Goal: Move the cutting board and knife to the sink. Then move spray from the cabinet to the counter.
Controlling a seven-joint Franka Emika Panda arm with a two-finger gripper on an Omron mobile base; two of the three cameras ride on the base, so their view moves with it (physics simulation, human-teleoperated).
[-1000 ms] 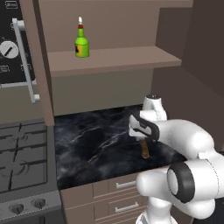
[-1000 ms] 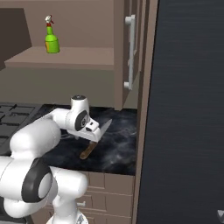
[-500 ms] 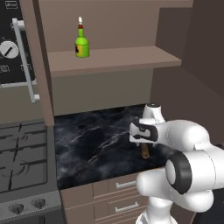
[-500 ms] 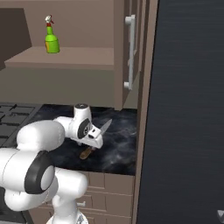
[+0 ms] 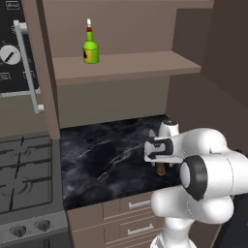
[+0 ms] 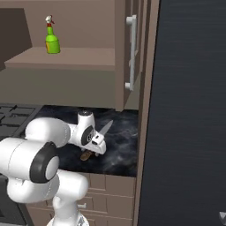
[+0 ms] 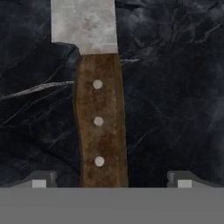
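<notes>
knife (image 7: 99, 109): lies flat on the counter (image 5: 106, 160), towards its front right corner, handle pointing at the front edge and blade at the back wall; in the right base view the blade tip pokes out past the hand
gripper (image 7: 109, 180): stands wide, one dark tip to each side of the wooden handle with a clear gap on both sides, touching nothing; it hangs low over the handle, pointing straight down
handle: brown wood with three pale rivets, thick and stiff, a bit rough, so I judge it gives the pads good friction; it is the place to take hold, across its width near the middle rivet
blade: flat silver-grey metal, thin and smooth, likely slippery and poor to pinch; best left alone
weight: probably light, but blade-heavy, so a grip too far back may let the tip droop
spray (image 5: 90, 46): upright on the shelf of the cabinet (image 5: 126, 63), towards its left end, well apart from the arm
risk: the knife sits low on hard stone, so the tips must come right down beside it
</notes>
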